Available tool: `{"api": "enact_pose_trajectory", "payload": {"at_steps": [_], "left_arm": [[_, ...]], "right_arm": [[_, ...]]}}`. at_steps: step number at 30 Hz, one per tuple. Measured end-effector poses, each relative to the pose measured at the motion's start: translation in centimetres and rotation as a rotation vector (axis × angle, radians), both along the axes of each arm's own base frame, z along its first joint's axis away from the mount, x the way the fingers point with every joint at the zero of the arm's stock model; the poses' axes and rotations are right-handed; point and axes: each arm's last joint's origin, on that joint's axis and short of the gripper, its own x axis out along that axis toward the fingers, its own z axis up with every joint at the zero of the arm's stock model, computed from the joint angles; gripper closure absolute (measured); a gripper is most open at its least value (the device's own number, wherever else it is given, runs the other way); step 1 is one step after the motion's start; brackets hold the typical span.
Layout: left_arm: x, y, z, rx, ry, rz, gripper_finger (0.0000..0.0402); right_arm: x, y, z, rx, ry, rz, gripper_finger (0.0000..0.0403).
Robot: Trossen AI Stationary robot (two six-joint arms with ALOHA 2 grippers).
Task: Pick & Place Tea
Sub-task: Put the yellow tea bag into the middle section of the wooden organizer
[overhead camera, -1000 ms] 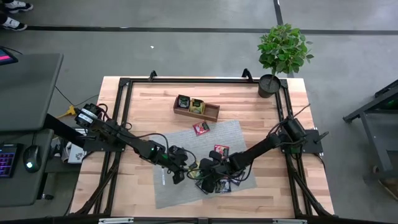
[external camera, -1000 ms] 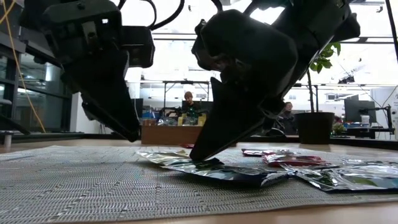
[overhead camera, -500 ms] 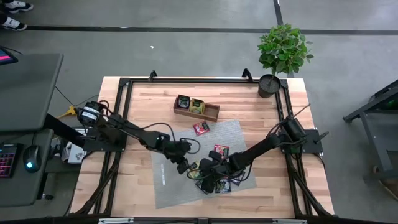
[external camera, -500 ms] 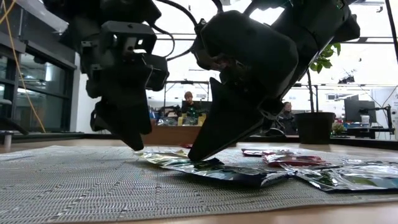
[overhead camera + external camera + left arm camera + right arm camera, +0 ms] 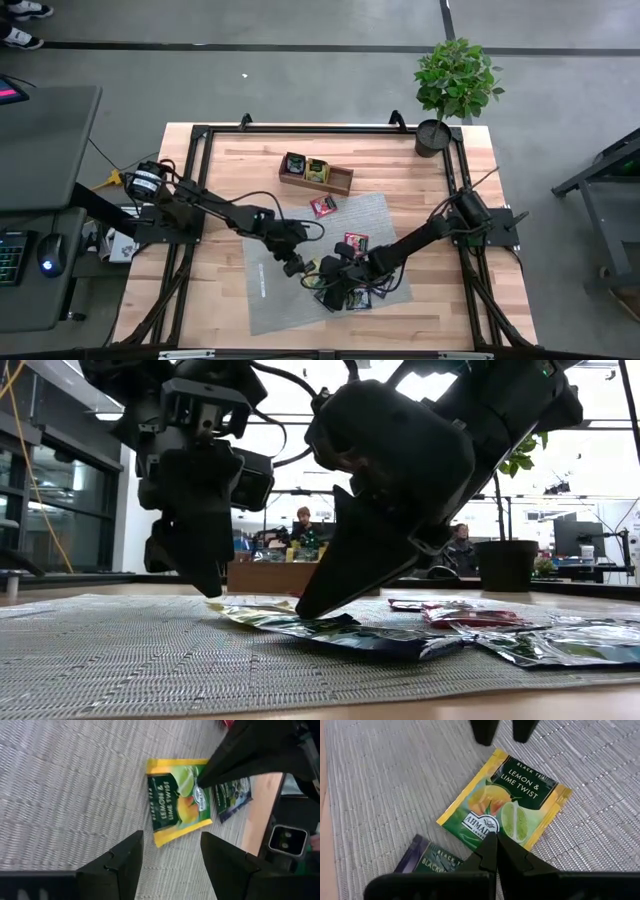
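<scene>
Yellow-green sachet point(image 5: 507, 805) lying flat on grey mat point(image 5: 380, 785), both grippers converging.
Right gripper point(image 5: 496, 851), fingers closed, is pinning its label; left gripper point(image 5: 172, 852) is hovering spread at one edge. Risk: fingertips colliding, sachet skidding.

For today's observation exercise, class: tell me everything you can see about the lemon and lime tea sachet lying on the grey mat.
The lemon and lime sachet is a flat, square, glossy foil packet, yellow-edged, with a dark green panel reading "Lemon & Lime Twist" and pictures of a lemon and a cut lime. It lies flat on the woven grey mat, next to a dark sachet. The right gripper, fingers shut, presses its tips on the printed face. The left gripper hovers open at the opposite edge, not touching it.
</scene>
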Motion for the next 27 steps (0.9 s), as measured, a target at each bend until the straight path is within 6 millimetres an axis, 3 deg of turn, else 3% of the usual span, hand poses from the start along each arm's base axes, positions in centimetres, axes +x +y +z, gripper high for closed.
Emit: {"api": "enact_pose_trajectory", "payload": {"at_steps": [12,27], "left_arm": [[0.6,-0.2,-2.2,-0.040,0.061,-0.003,0.0206],[1.0,-0.4,-2.0,-0.065,-0.004,-0.045,0.0208]], "right_arm": [[0.4,-0.6,0.1,-0.013,-0.013,0.011,0.0403],[0.5,-0.6,0.1,-0.002,-0.015,0.027,0.0403]]}}
